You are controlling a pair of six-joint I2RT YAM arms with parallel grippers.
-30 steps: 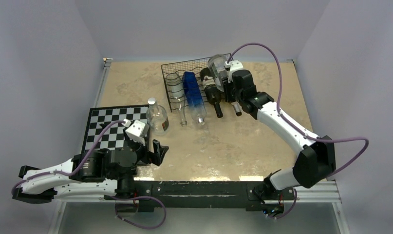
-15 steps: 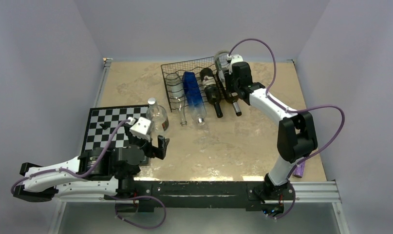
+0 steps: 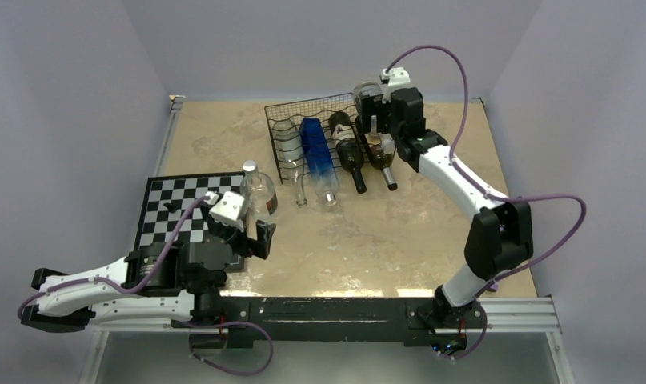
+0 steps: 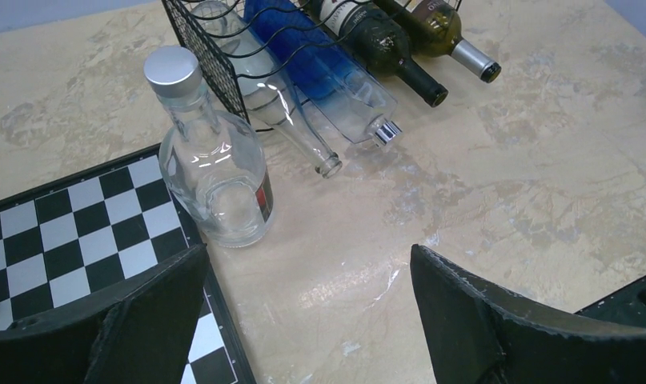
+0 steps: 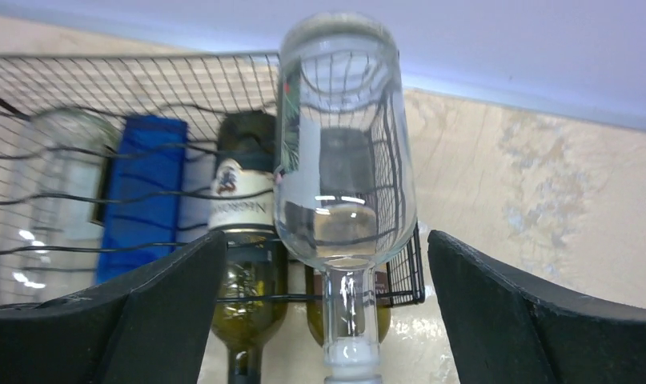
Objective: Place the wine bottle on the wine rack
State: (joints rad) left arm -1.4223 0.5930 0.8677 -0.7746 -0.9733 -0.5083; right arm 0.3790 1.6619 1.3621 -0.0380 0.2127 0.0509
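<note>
A clear wine bottle (image 5: 339, 160) lies on the top tier of the black wire wine rack (image 5: 143, 88), base toward the back wall and neck pointing at me. My right gripper (image 5: 327, 320) is open, one finger on each side of the neck, touching nothing. From above, the right gripper (image 3: 375, 120) sits at the right end of the wine rack (image 3: 303, 112), with the clear bottle (image 3: 366, 90) under it. My left gripper (image 4: 307, 304) is open and empty, well above the table beside the chessboard. From above, the left gripper (image 3: 255, 240) is near the table's front edge.
A squat clear bottle with a silver cap (image 4: 215, 172) stands at the corner of the chessboard (image 4: 55, 240). On the rack's lower tier lie a clear bottle (image 3: 288, 148), a blue bottle (image 3: 318, 156), a dark green bottle (image 3: 351, 160) and an olive bottle (image 3: 381, 156).
My right gripper has opened and let go of the clear bottle's neck, leaving it on the top tier. The right arm's elbow swung. The left arm shifted slightly.
</note>
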